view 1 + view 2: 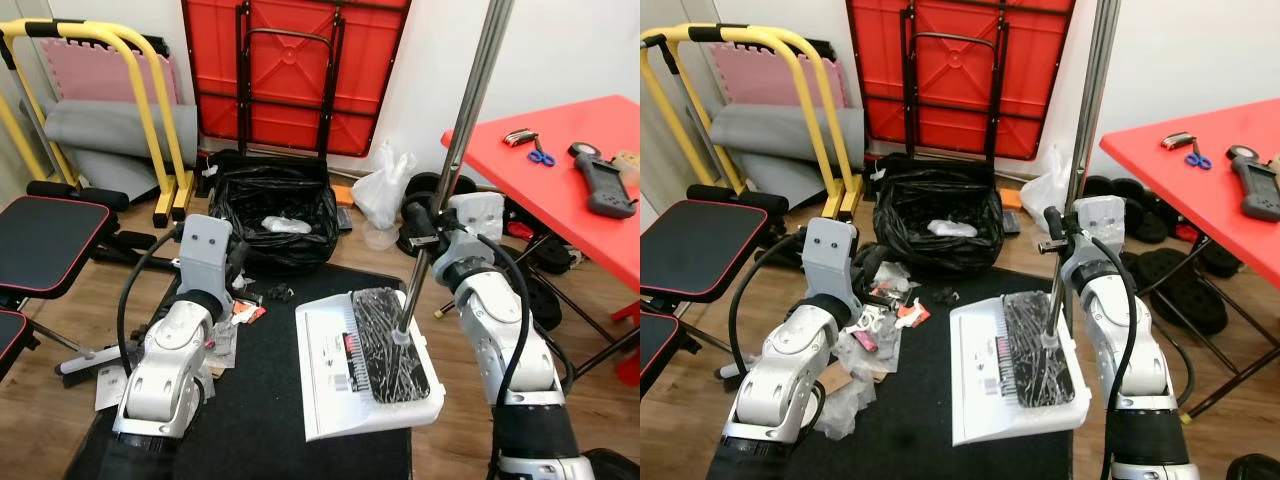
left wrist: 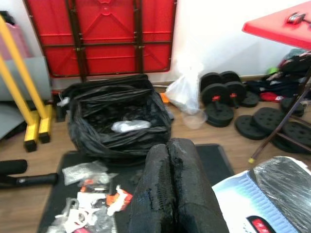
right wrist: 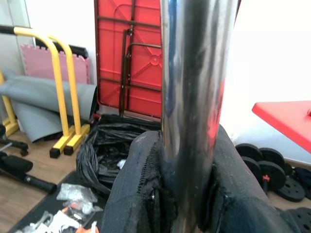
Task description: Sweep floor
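Nearest the robot, a black floor mat [image 1: 260, 420] carries a white dustpan lying face-up, with the broom head [image 1: 392, 345], its black bristles under clear wrap, resting on the dustpan's right half. The chrome broom handle [image 1: 470, 110] rises from that head toward 1 o'clock and out of the head views. The right gripper [image 3: 170, 194] is clamped around this handle, one black finger on each side with the metal pressed between them, at a point well above the head. The left gripper [image 2: 172, 189] has both fingers pressed together with nothing between them; it hangs above the mat's left part, aimed toward the litter and the bag. The litter [image 1: 885, 305], torn packets, clear wrappers and red scraps, lies on the mat's edge and the wood floor at 10 o'clock from the dustpan, just beside the left arm. Beyond it, at 12 o'clock, stands an open black bin bag [image 1: 275, 215] with a pale wrapper inside; a white plastic bag [image 1: 385, 190] sits at its right, and a folded red table [image 1: 290, 70] leans on the wall behind. A red table top [image 1: 570, 160] stands at 2 o'clock with tools on it. Assessed risks: the bristles sit on the dustpan, so a stroke begun from here would likely drag or tip it; the single high grip gives weak control of the head; the long handle could strike the red table top when swung.
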`<state>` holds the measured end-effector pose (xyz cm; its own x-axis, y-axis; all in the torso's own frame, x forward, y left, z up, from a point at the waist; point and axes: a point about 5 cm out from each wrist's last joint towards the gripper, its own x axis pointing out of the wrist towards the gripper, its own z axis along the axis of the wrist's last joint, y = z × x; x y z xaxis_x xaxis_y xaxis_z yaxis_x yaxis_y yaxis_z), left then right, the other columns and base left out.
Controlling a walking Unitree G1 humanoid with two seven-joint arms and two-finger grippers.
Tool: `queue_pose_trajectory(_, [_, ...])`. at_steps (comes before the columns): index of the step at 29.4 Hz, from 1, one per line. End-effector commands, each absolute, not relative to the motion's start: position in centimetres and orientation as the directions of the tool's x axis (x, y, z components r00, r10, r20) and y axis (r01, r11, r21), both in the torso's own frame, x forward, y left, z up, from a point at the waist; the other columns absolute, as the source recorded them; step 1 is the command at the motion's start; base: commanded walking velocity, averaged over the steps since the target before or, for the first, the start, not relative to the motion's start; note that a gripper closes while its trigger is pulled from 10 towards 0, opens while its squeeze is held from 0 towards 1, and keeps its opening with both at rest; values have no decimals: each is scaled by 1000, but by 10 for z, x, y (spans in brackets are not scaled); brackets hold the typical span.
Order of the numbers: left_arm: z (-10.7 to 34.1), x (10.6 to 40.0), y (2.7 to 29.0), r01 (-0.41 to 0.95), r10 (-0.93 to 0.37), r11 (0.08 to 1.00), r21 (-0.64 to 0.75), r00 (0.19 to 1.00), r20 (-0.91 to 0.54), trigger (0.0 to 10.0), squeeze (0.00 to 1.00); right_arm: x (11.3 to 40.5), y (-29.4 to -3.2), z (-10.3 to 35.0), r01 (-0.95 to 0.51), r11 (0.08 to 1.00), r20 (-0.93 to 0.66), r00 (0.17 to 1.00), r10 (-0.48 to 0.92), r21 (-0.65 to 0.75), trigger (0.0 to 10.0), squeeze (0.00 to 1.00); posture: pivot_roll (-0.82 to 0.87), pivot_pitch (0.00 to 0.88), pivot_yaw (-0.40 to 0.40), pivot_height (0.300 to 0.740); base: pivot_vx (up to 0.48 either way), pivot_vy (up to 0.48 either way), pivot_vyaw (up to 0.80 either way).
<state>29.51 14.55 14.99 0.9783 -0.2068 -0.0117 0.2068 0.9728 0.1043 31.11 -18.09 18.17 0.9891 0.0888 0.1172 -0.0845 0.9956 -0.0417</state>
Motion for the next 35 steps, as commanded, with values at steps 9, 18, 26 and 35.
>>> queue_pose_trajectory(9, [148, 293, 145, 225, -225, 969, 99, 974, -17, 10000, 0, 309, -185, 198, -84, 996, 198, 976, 89, -33, 10000, 0, -126, 76, -147, 740, 310, 0, 471])
queue_pose_trajectory(18, [147, 293, 144, 230, -229, 968, 99, 973, -19, 10000, 0, 311, -183, 195, -78, 997, 186, 979, 81, -21, 10000, 0, -125, 74, -147, 740, 304, 0, 158])
queue_pose_trajectory(26, [147, 292, 142, 235, -235, 969, 81, 972, -16, 10000, 0, 317, -185, 195, -31, 999, 151, 988, 33, -15, 10000, 0, -122, 72, -147, 740, 0, 0, 0])
queue_pose_trajectory(35, [144, 286, 144, 241, -240, 968, 75, 970, -30, 10000, 0, 330, -215, 189, 86, 996, 155, 984, -83, -17, 10000, 0, -119, 114, -143, 715, 0, 0, 0])
